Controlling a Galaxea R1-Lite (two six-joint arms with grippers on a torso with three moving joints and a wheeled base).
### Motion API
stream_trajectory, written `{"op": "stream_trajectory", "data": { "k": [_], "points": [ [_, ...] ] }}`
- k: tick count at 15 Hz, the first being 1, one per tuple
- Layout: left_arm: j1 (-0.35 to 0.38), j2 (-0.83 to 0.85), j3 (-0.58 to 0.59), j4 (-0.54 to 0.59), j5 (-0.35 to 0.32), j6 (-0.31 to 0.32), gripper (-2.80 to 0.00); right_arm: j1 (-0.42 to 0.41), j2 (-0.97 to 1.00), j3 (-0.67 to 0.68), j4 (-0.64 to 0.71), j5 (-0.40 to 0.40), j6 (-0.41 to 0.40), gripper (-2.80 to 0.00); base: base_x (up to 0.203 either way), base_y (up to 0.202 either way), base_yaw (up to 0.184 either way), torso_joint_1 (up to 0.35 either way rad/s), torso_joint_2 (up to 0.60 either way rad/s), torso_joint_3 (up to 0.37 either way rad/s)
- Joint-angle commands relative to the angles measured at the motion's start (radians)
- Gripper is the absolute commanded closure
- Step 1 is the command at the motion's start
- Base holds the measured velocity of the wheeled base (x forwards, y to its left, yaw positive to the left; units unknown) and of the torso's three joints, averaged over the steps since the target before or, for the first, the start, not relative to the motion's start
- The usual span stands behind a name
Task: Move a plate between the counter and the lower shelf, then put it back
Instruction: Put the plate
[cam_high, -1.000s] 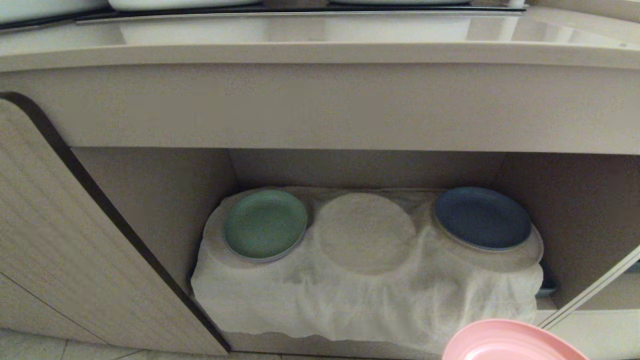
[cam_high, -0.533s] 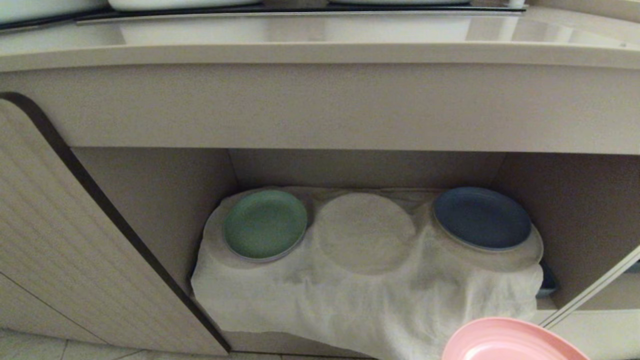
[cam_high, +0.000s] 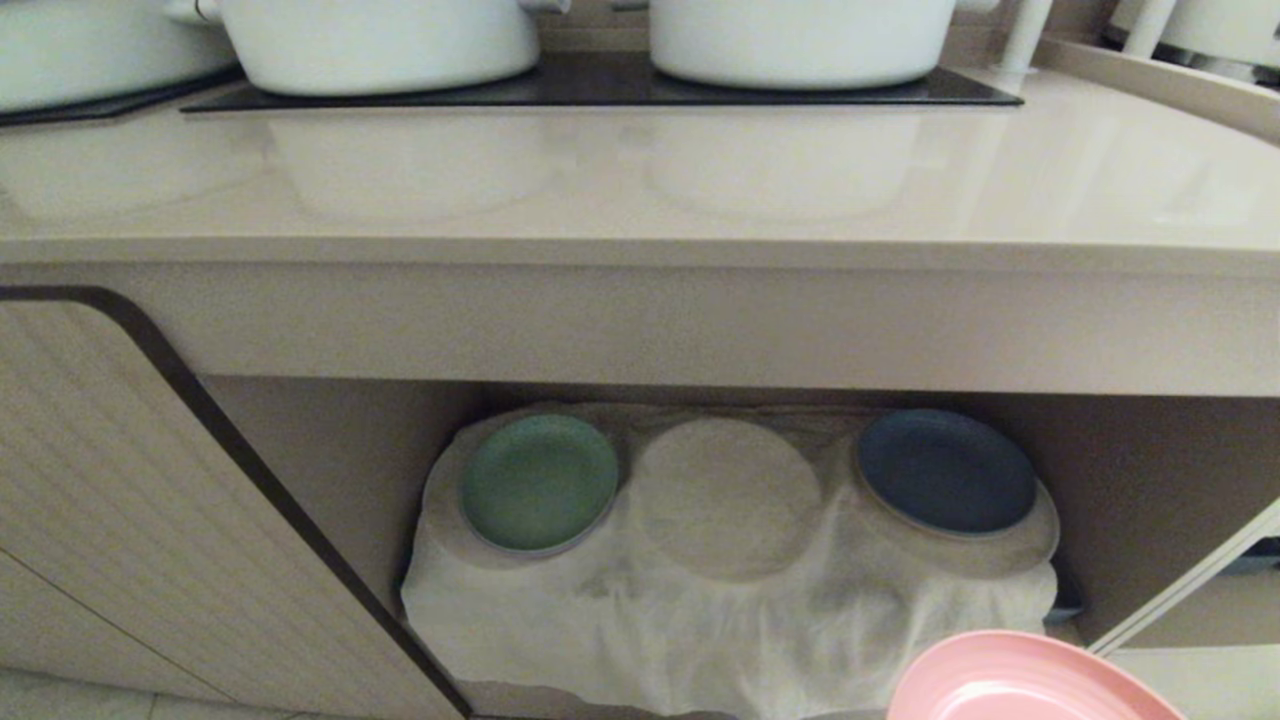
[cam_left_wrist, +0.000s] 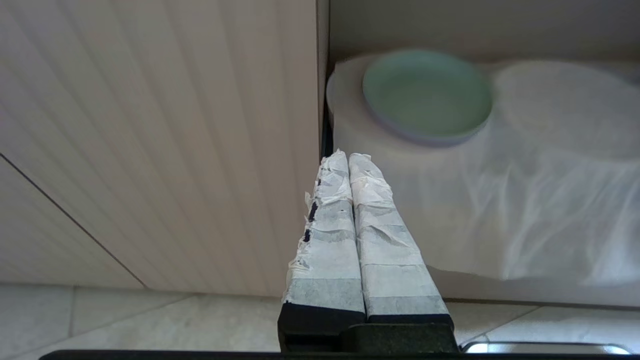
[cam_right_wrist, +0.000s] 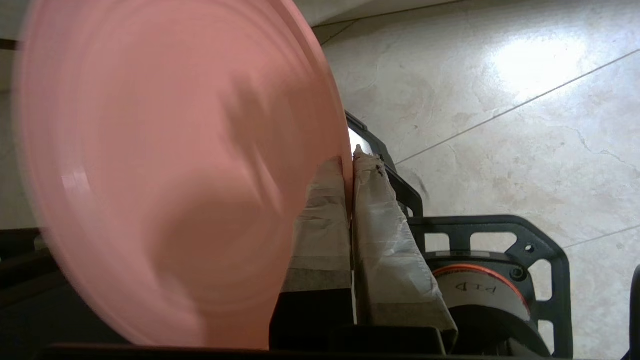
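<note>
**Pink plate held in front of the lower shelf**

The right gripper (cam_right_wrist: 350, 162) had its jaws pinching the rim of the pink plate (cam_high: 1020, 680), which hung in the air before the right front corner of the lower shelf (cam_high: 330, 460), below the table (cam_high: 640, 180). On the shelf's white cloth (cam_high: 700, 630), a green plate (cam_high: 540, 482) sat toward the left end and a dark blue plate (cam_high: 945, 470) toward the right. The left gripper (cam_left_wrist: 348, 159), jaws pressed together, hung beside the cabinet door (cam_left_wrist: 150, 140). Three white pots (cam_high: 380, 40) stood at the table's back edge.
</note>
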Motion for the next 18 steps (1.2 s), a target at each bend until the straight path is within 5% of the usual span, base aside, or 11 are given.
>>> {"op": "stream_trajectory", "data": {
  "k": [1,18],
  "points": [
    [0.000,0.000,0.000,0.001,0.000,-0.001,0.00,0.000,-0.001,0.001,0.004,-0.001,0.003,0.00,0.000,0.000,0.000,0.165,-0.50,-0.296],
    [0.000,0.000,0.000,0.001,0.000,-0.001,0.00,0.002,-0.001,-0.016,0.005,-0.001,0.005,0.00,0.000,0.000,0.000,0.211,-0.49,-0.284]
  ]
}}
